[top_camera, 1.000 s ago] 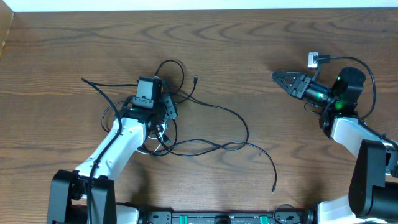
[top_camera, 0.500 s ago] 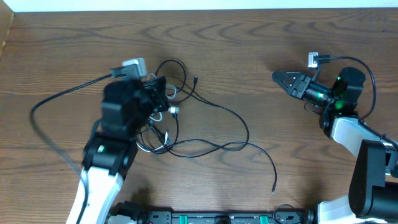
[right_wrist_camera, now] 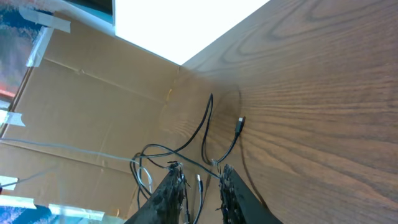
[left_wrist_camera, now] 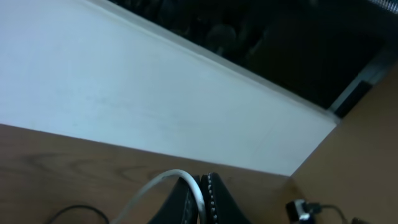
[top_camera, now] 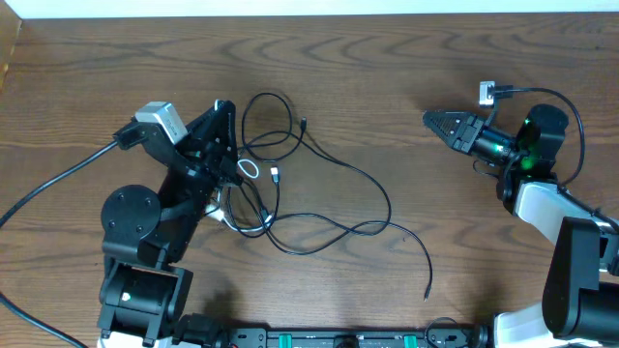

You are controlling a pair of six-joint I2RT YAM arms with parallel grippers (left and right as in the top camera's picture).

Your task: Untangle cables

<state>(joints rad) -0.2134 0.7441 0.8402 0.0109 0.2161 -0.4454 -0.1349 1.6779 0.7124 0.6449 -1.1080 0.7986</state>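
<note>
The thin black cables [top_camera: 290, 227] are lying in a loose snarl on the brown wood-grain counter [top_camera: 435, 58], looping over one another, with one long strand trailing away from the snarl toward the robot's base and ending in a small plug [top_camera: 426, 290]. A thin white cable [left_wrist_camera: 155, 185] is running through the same snarl, and its near end is arching up into the left claw [left_wrist_camera: 199, 183], whose black fingers are pressing together on it high above the snarl's left side. The right claw [top_camera: 430, 120] is hovering well apart from the snarl, out to its right, with its fingers standing slightly apart and nothing between them. The step in hand looks like drawing the white cable out of the black loops. The next move probably calls for pulling it slowly away from the snarl, watching whether the black loops are dragging along; if they are, the right claw would be needed to pin them to the counter.
</note>
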